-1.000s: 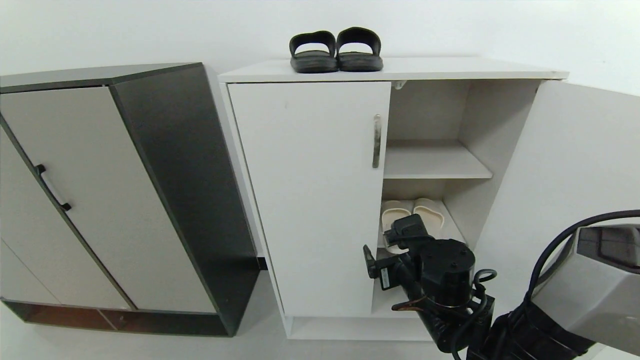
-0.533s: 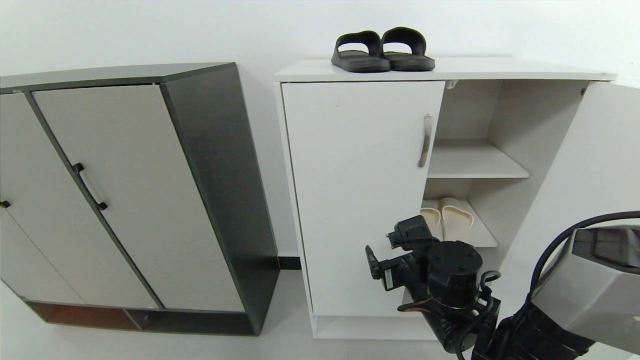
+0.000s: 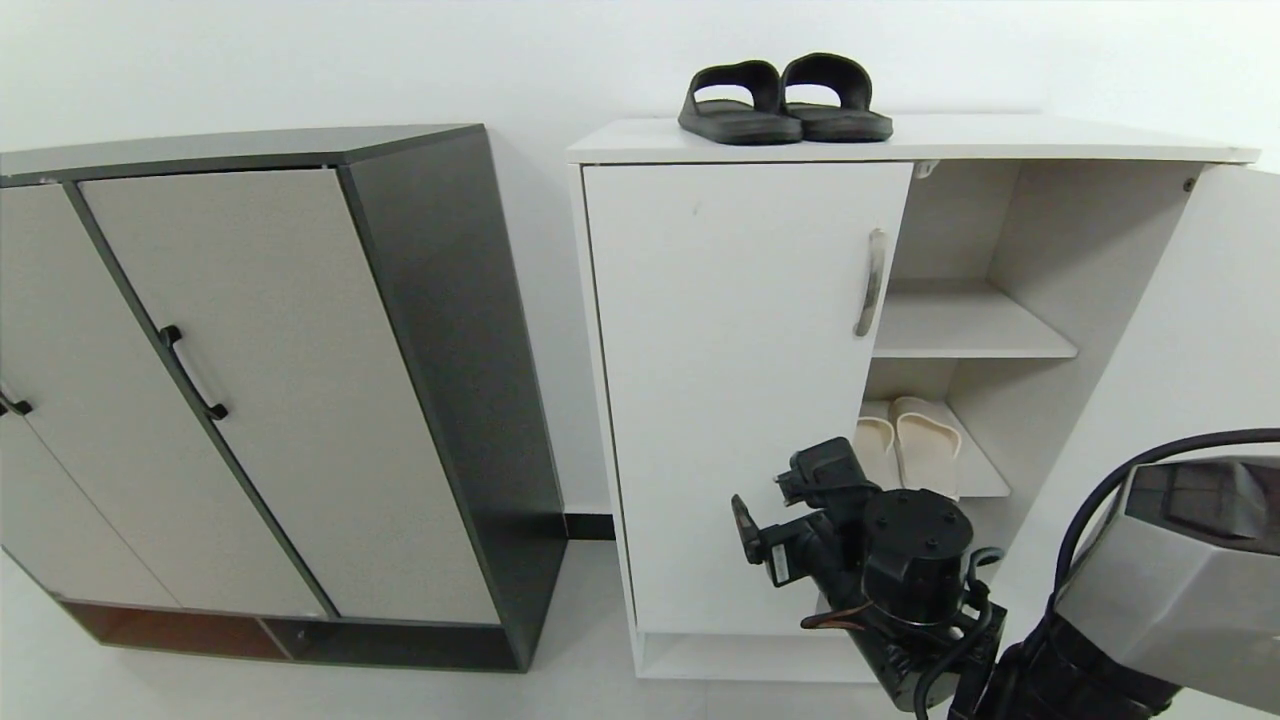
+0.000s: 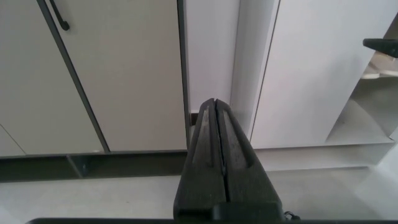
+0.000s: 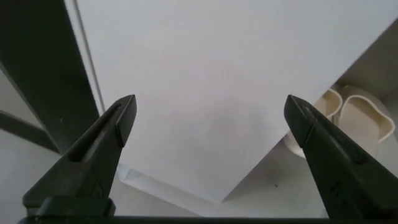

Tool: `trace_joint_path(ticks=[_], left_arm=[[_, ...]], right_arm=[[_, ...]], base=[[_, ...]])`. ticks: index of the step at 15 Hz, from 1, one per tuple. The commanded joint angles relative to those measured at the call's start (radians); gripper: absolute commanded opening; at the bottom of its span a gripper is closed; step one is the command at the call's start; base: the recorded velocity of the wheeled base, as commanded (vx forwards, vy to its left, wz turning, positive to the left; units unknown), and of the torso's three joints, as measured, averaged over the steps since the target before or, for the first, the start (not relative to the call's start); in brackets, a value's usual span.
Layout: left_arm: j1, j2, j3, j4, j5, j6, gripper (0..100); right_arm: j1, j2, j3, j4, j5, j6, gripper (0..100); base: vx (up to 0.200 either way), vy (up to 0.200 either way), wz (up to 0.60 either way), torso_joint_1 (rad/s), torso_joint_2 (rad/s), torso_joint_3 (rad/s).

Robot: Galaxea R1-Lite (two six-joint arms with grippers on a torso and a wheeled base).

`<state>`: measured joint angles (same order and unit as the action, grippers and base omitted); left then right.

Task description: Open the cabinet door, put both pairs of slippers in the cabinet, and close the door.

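Right claw [image 5: 210, 109] spread, facing closed door [image 5: 205, 74]; door edge and cream slippers [image 5: 364, 121] just beside. Left claw [image 4: 215, 106] pressed together. Black slippers [image 3: 760, 128] well above.

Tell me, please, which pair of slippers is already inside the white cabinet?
The cream rubber slippers, side by side on the lower shelf of the open right compartment. The black slippers sit outside, on top of the white cabinet.
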<state>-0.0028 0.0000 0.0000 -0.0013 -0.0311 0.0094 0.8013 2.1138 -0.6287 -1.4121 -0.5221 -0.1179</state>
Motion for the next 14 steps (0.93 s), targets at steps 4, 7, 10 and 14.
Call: trace_joint_path(ticks=[4, 7, 10, 14], left_arm=[[0.001, 0.002, 0.000, 0.000, 0.000, 0.000, 0], [0.000, 0.002, 0.000, 0.000, -0.001, 0.000, 0], [0.000, 0.002, 0.000, 0.000, -0.001, 0.000, 0], [0.000, 0.002, 0.000, 0.000, -0.001, 0.000, 0]], right_arm=[[0.003, 0.011, 0.001, -0.004, 0.001, 0.000, 100], [0.003, 0.011, -0.002, -0.004, 0.001, 0.000, 100], [0.003, 0.011, -0.002, -0.002, 0.001, 0.000, 100], [0.004, 0.008, -0.002, -0.004, 0.001, -0.005, 100]], base=[[0.000, 0.000, 0.00, 0.000, 0.00, 0.000], [0.000, 0.000, 0.00, 0.001, -0.05, -0.066], [0.000, 0.000, 0.00, 0.017, -0.20, -0.329], [0.000, 0.000, 0.00, 0.061, -0.52, -0.360]])
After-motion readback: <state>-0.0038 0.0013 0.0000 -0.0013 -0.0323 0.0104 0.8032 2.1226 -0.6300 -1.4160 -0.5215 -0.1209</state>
